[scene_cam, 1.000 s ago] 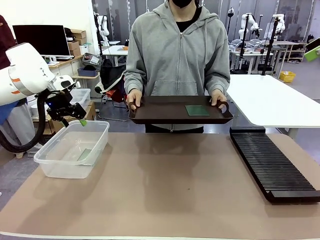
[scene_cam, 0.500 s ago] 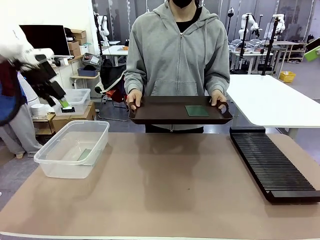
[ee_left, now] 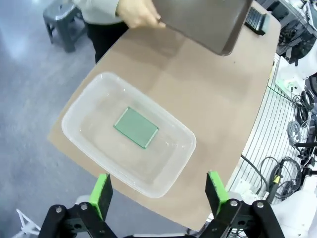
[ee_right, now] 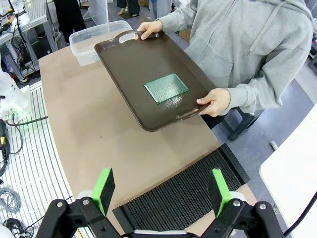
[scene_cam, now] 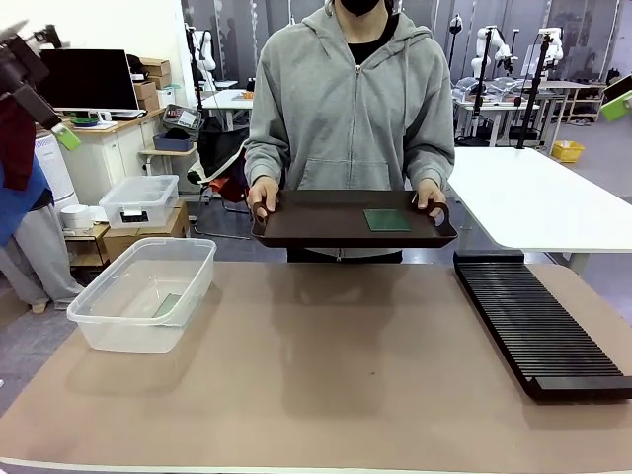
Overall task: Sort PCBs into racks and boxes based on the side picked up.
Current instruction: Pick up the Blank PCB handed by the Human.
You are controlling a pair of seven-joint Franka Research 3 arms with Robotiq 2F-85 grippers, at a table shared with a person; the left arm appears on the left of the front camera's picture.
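Tub PCB (ee_left: 136, 127) flat in clear tub (ee_left: 99, 109), frame centre; tray PCB (ee_right: 166, 88) on person's brown tray (ee_right: 129, 59), upper centre; left gripper (ee_left: 158, 192) and right gripper (ee_right: 161, 191) spread wide, empty; next pick probably needs square approach to board edges

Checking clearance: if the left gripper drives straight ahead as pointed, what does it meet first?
Likely the clear tub, near the green board lying in it; the open left gripper hangs above, depth unclear.
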